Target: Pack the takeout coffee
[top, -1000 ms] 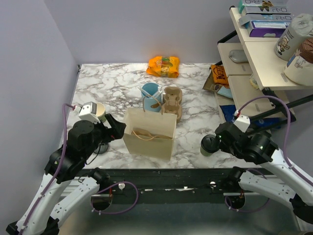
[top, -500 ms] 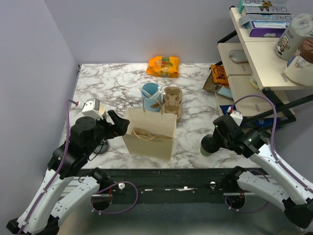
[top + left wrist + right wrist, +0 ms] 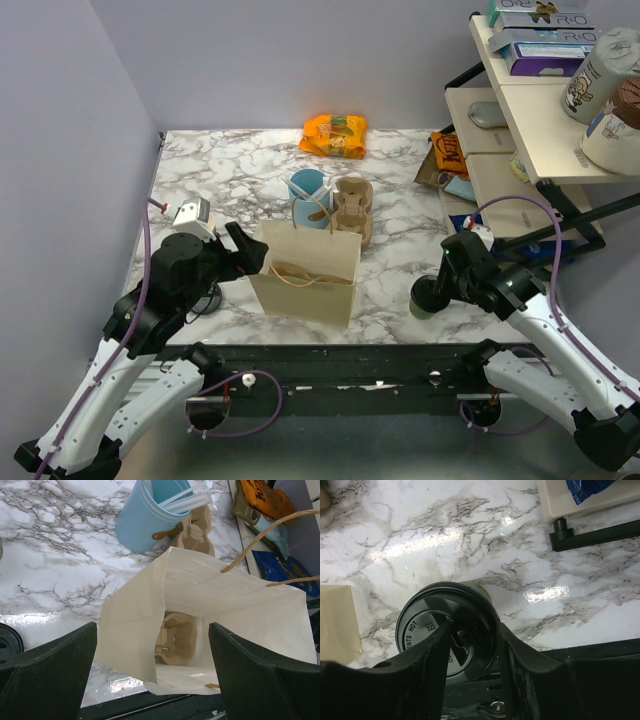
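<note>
The takeout coffee (image 3: 424,297), a small green cup with a black lid (image 3: 427,630), stands near the table's front edge, right of the tan paper bag (image 3: 305,275). My right gripper (image 3: 441,284) hovers right over it. In the right wrist view the gripper (image 3: 475,630) has its jaws a narrow gap apart, one finger above the lid's middle, the other at its right rim. My left gripper (image 3: 246,256) is wide open at the bag's left side. In the left wrist view the gripper (image 3: 152,627) looks into the open bag (image 3: 240,600), where a brown cup carrier (image 3: 175,637) lies.
A light-blue cup (image 3: 307,190) with straws and a brown cardboard carrier (image 3: 352,208) stand behind the bag. An orange snack pack (image 3: 335,135) lies at the back. A cream shelf unit (image 3: 520,150) with boxes is at the right. A dark round lid (image 3: 7,642) sits left of the bag.
My right arm has swung its wrist back and left over the coffee, which has stayed put. My left gripper has edged a little closer to the bag.
</note>
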Tool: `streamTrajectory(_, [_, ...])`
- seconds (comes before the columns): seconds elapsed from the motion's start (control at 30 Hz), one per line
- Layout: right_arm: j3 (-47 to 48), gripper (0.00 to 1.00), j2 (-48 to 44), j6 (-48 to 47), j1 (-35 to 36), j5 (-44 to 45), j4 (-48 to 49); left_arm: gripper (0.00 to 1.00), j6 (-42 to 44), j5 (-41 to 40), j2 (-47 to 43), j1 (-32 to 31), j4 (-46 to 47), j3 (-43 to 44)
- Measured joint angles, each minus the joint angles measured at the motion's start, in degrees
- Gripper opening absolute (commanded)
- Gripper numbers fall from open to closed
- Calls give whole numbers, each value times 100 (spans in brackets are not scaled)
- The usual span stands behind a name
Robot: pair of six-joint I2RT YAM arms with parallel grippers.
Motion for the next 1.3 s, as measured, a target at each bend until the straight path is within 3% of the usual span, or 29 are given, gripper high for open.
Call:
streamTrajectory(0.37, [-118, 40, -151, -57, -48, -44, 42, 99, 0, 2, 116, 0, 2, -26])
streamTrajectory(0.57, [-125, 30, -116, -109, -83, -76, 72, 99, 0, 0, 116, 0, 0, -26])
streamTrajectory(0.7, [-125, 15, -94, -146, -85, -127, 105, 99, 0, 0, 116, 0, 2, -26])
streamTrajectory(0.8, [-125, 14, -87, -149, -83, -181, 127, 99, 0, 0, 116, 0, 2, -26])
streamTrajectory(0.97, [-122, 1, -20, -151, -85, -264, 142, 99, 0, 0, 116, 0, 2, -26])
streamTrajectory(1.3, [-57, 1, 94, -136, -85, -284, 133, 99, -2, -2, 116, 0, 0, -28])
